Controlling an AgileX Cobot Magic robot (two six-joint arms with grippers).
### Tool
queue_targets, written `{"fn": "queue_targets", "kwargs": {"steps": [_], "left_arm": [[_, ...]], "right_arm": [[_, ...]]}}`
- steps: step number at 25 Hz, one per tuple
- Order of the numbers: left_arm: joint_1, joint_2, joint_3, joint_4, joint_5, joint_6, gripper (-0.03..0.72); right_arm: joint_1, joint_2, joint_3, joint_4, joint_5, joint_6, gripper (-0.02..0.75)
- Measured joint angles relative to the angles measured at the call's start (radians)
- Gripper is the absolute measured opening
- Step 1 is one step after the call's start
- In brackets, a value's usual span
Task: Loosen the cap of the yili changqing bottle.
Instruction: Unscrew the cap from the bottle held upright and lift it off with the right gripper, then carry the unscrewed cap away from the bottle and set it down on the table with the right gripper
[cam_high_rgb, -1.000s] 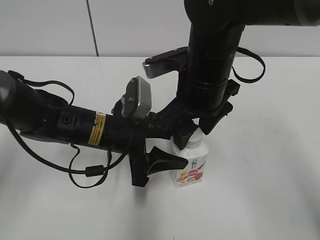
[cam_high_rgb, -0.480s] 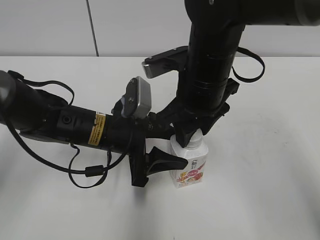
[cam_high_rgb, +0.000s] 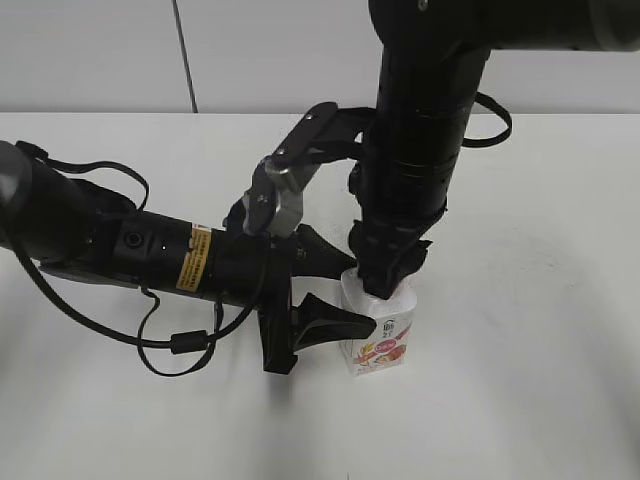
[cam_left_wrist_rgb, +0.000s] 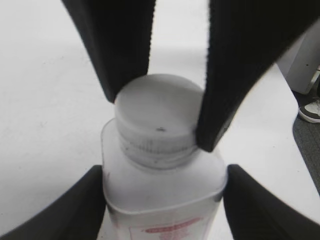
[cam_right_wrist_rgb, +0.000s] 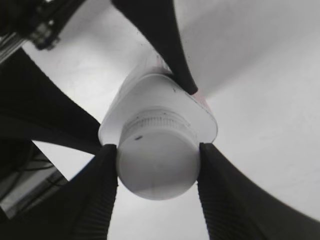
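Note:
The yili changqing bottle, white with a red and pink fruit label, stands upright on the white table. My left gripper is shut on its body from the left; its black fingers press both sides of the bottle. My right gripper comes down from above and is shut on the white ribbed cap, a finger on each side. In the left wrist view the cap sits between the right gripper's two fingers. In the exterior view the cap is hidden by the right gripper.
The white table ends at a pale wall behind. The left arm's black body and cables lie across the table's left half. The right arm's thick black column stands above the bottle.
The right wrist has rotated about the bottle's axis; its camera bracket swung round to the left. The gripper has closed, covering the cap. Bottle and left arm have stayed in place.

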Motion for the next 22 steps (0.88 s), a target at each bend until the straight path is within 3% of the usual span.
{"fn": "queue_targets", "kwargs": {"steps": [5,8,17,22], "left_arm": [[0.000,0.000,0.000,0.000,0.000,0.000,0.440],[0.000,0.000,0.000,0.000,0.000,0.000,0.440],[0.000,0.000,0.000,0.003,-0.001,0.000,0.440],[0.000,0.000,0.000,0.003,-0.001,0.000,0.440]], "right_arm": [[0.001,0.000,0.000,-0.023,0.008,-0.403,0.392],[0.001,0.000,-0.004,-0.034,0.009,-0.519,0.392],[0.001,-0.018,-0.095,-0.014,0.047,-0.578,0.392],[0.001,-0.067,-0.108,-0.011,0.049,-0.470,0.392]]}}
